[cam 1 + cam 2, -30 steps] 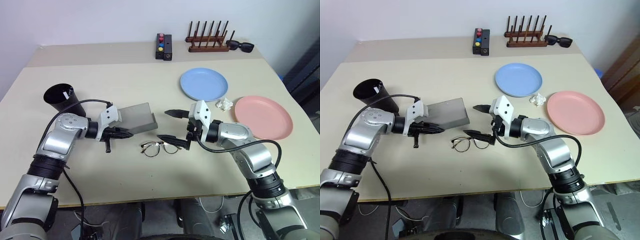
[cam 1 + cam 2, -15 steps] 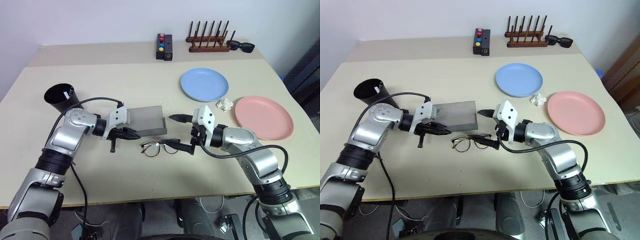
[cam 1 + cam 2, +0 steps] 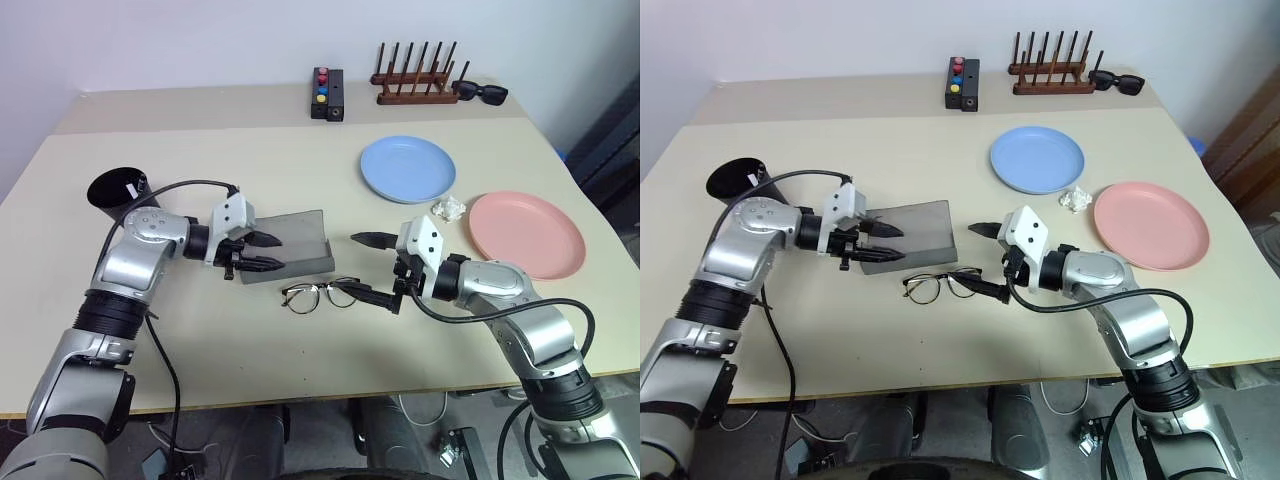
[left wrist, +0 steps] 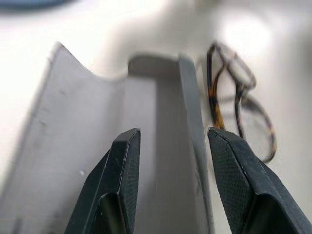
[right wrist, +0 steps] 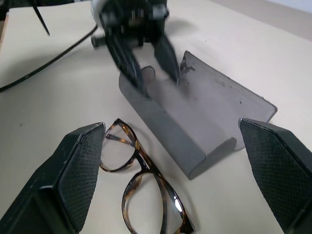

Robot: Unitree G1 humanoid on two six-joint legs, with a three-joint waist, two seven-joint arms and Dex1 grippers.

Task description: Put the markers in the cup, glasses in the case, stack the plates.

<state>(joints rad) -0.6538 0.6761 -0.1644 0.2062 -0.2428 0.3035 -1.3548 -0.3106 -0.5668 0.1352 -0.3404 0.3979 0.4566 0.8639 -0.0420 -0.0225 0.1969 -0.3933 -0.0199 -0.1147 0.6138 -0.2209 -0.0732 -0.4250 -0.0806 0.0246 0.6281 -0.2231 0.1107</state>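
The grey case (image 3: 298, 246) lies mid-table with its lid raised. My left gripper (image 3: 268, 252) is open at the case's left end, one finger on each side of its front wall. The thin-rimmed glasses (image 3: 318, 294) lie just in front of the case. My right gripper (image 3: 366, 268) stands wide open at their right end, its lower finger close to the frame. The black cup (image 3: 118, 196) stands at the far left with a white tip showing inside. The blue plate (image 3: 407, 168) and the pink plate (image 3: 527, 233) lie apart on the right.
A crumpled white scrap (image 3: 449, 208) lies between the plates. At the back edge are a black box with coloured buttons (image 3: 327, 92), a wooden peg rack (image 3: 416, 85) and black sunglasses (image 3: 480, 92). Bare tabletop (image 3: 250, 350) lies in front of the glasses.
My left gripper went from shut to open and rose onto the case. The case turned and shifted right, and its lid now stands up. My right gripper drew slightly right; the glasses stayed.
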